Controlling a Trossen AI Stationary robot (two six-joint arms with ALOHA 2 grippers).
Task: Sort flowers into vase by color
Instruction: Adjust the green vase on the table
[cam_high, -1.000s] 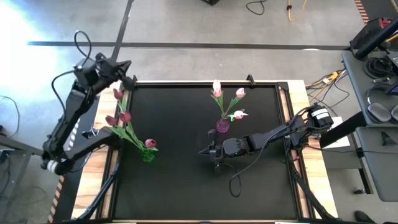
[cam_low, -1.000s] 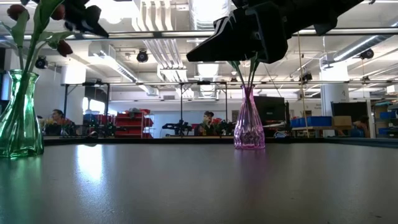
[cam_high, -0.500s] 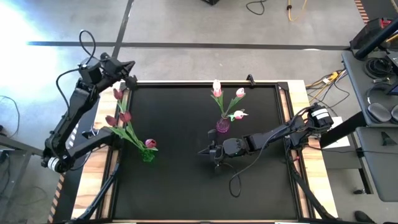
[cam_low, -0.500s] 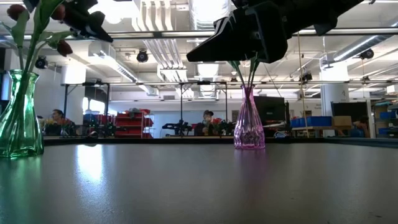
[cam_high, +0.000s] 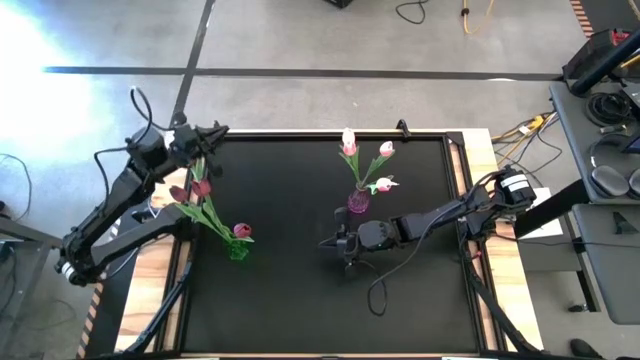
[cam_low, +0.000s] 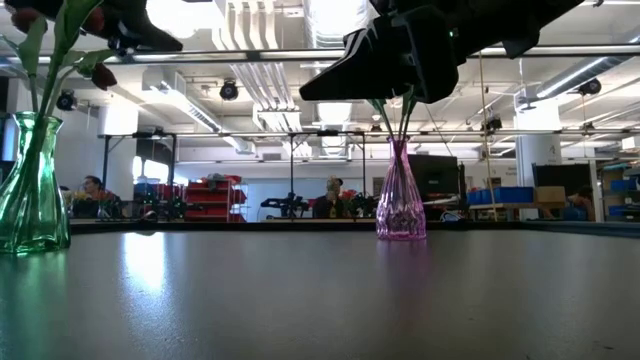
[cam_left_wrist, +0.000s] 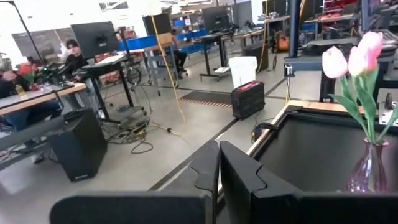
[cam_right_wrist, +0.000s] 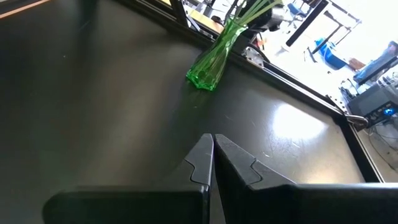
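Overhead, ceiling lights (cam_low: 185, 18) glare off the black table (cam_low: 300, 300).

We're looking at a big open robotics lab or workshop, pretty clearly. Exposed ducts and strip lights (cam_low: 262, 60) run across the ceiling in the upper middle of the low view, with red storage bins (cam_low: 205, 195) at middle left and people seated at workstations (cam_low: 92, 196) farther left. The left wrist view shows desks with monitors (cam_left_wrist: 94, 40) at upper left, a black speaker-like box (cam_left_wrist: 78, 144) on bare concrete at lower left, and loose cables (cam_left_wrist: 146, 127) trailing over the floor.
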